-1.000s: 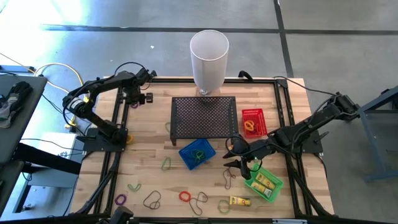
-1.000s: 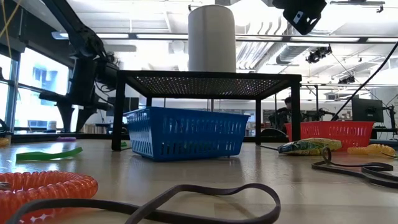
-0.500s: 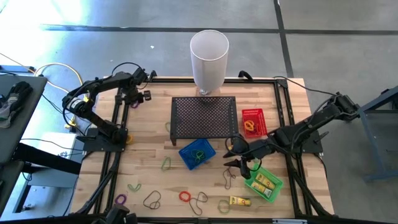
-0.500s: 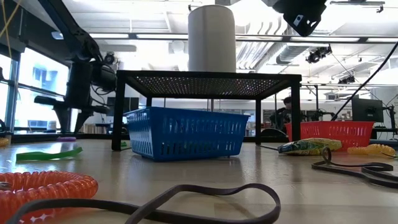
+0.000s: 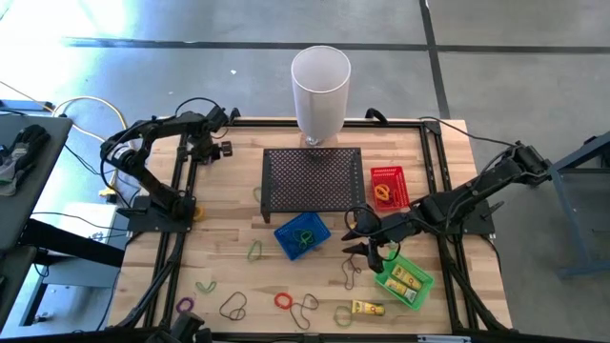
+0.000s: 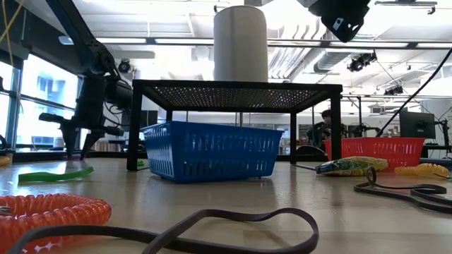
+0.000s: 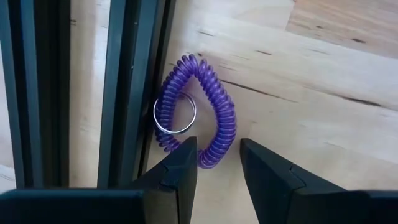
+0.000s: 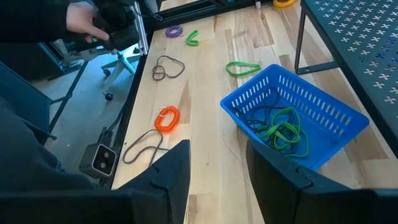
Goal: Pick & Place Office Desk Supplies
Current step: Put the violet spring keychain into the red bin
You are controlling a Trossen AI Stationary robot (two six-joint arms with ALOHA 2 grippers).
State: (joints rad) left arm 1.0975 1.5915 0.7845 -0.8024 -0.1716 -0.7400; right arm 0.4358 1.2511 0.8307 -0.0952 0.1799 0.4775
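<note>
The left gripper point(image 7: 214, 163) hovers at about ten o'clock on the table, over a purple coiled wrist loop point(image 7: 198, 111) that carries a small metal key ring point(image 7: 175, 113). Its fingers stand apart and empty, straddling the loop's near end, with the coil's lowest turn just between the fingertips. The loop lies pressed against the black frame rail point(image 7: 127, 87), and that is the main risk: if the gripper descends as it is, the rail-side finger could strike or ride onto the rail, and the grip would close skewed or catch only one strand. A springy coil pinched at its tip could also stretch and snap free on lifting, and the key ring could snag on the rail's edge.

The right gripper point(image 5: 367, 240) hangs near four o'clock, fingers apart and holding nothing, above bare wood between the blue basket point(image 5: 303, 235) with green bands in it and the green basket point(image 5: 404, 280) of yellow pieces.

More loose loops lie along six o'clock, among them an orange coil point(image 8: 166, 118) and dark bands point(image 8: 168, 67).
</note>
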